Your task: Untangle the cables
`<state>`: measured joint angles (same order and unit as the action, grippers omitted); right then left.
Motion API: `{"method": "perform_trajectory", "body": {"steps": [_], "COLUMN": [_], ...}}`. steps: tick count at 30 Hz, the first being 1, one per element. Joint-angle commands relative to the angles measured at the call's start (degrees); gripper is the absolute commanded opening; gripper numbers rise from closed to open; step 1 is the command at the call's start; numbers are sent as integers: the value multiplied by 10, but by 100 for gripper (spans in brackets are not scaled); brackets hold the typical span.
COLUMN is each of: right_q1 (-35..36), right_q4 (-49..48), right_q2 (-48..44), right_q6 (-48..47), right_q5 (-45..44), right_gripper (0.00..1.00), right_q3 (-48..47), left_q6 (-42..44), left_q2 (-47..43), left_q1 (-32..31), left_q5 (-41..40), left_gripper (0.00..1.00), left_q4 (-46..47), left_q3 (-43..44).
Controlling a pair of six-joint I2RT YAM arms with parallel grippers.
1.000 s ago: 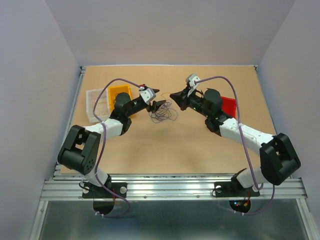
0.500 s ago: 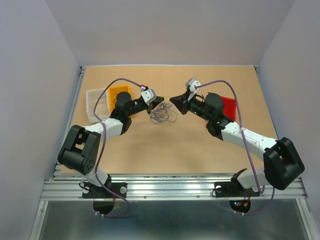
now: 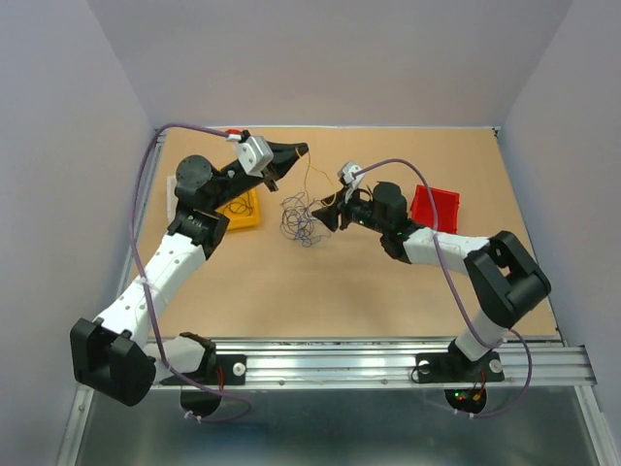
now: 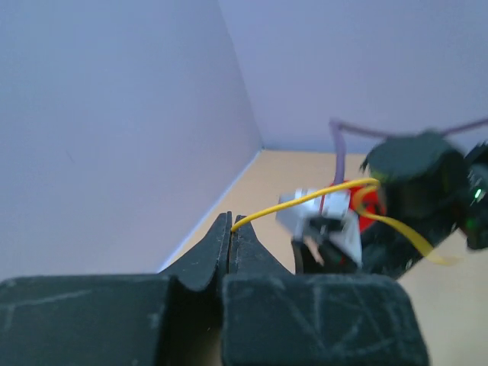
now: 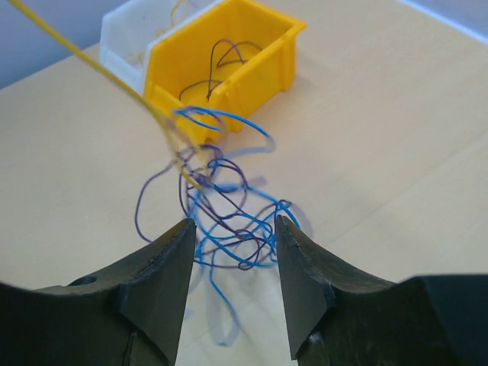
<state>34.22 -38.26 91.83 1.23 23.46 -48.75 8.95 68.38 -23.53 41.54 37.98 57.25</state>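
The cables (image 3: 302, 220) are a loose bunch of thin blue and purple wires on the table, close up in the right wrist view (image 5: 229, 206). One yellow cable (image 3: 310, 175) rises out of the bunch to my left gripper (image 3: 302, 150), which is held high above the table. In the left wrist view this gripper (image 4: 231, 227) is shut on the end of the yellow cable (image 4: 305, 204). My right gripper (image 3: 326, 216) is held well above the table, by the bunch's right edge. Its jaws (image 5: 232, 229) stand open, with part of the tangle beyond the fingertips, nothing pinched.
A yellow bin (image 3: 243, 208) holding a few wires lies left of the bunch, also in the right wrist view (image 5: 221, 53). A white tray (image 5: 130, 30) sits behind it. A red bin (image 3: 434, 209) stands behind the right arm.
My left gripper shut on a yellow cable and rose up and back, drawing it out of the bunch. My right gripper opened and moved down to the bunch's right side.
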Motion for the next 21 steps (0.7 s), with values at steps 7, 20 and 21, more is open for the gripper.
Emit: {"method": "perform_trajectory", "body": {"steps": [7, 20, 21], "right_q1": [5, 4, 4], "right_q4": [-89, -111, -119], "right_q2": [92, 59, 52], "right_q6": [39, 44, 46], "right_q5": [53, 71, 82], "right_gripper": [52, 63, 64], "right_q3": [-82, -45, -40], "left_q6": [-31, -77, -75], "left_q2": [-24, 2, -2], "left_q1": [-1, -1, -1], "left_q5": [-67, -240, -239], "left_gripper": [0, 0, 0], "left_q4": [-154, -191, -178], "left_q3": [245, 349, 339]}}
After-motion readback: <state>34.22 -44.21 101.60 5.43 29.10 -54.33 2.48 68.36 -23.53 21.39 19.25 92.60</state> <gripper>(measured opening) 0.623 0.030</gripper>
